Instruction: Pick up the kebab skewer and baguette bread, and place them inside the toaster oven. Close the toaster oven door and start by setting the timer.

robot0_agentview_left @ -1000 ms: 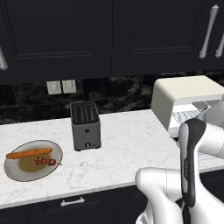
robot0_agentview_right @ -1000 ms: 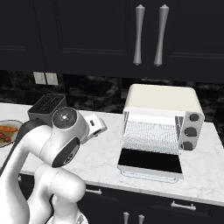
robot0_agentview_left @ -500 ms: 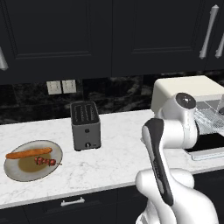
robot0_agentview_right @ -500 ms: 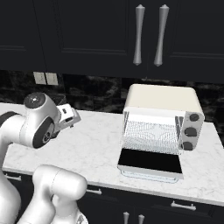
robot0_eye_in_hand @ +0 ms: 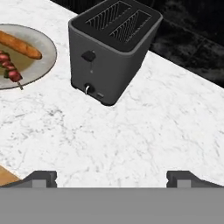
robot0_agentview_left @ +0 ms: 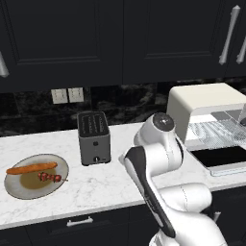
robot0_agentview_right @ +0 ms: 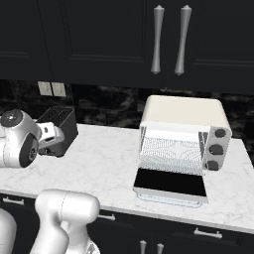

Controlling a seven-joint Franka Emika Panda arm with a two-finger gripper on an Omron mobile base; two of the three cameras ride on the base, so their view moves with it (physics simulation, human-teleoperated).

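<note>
Gripper (robot0_eye_in_hand: 111, 177) over bare marble counter (robot0_eye_in_hand: 144, 131), fingertips (robot0_eye_in_hand: 41, 177) set wide apart with nothing between them. Aimed toward dark-grey slot toaster (robot0_eye_in_hand: 111, 48), which stands ahead of the fingers and apart from them.

Plate (robot0_eye_in_hand: 43, 57) at upper left of hand view, beyond the toaster's left side and well clear of the fingers. On it: baguette bread (robot0_eye_in_hand: 19, 43) lying along the far part, kebab skewer (robot0_eye_in_hand: 9, 68) just beside it on the nearer part, stick end reaching toward the plate's rim. Neither item touched.

In left base view: same plate (robot0_agentview_left: 14, 185) near the counter's left front, baguette bread (robot0_agentview_left: 31, 168) lying lengthwise, kebab skewer (robot0_agentview_left: 50, 177) just in front of it toward its right end. Slot toaster (robot0_agentview_left: 93, 137) between plate and arm. Arm's elbow and wrist in front of the counter's middle, hand itself hidden behind the arm's own links.

Toaster oven (robot0_agentview_left: 206, 108) at right end of counter, well apart from plate and hand. Toaster oven door (robot0_agentview_left: 226, 157) folded down flat, dark glass facing up, wire rack (robot0_agentview_left: 214, 132) exposed above it.

In right base view: toaster oven (robot0_agentview_right: 183, 124) with three knobs (robot0_agentview_right: 216, 148) down its right side, toaster oven door (robot0_agentview_right: 171, 182) lowered onto the counter, interior holding no food.
</note>
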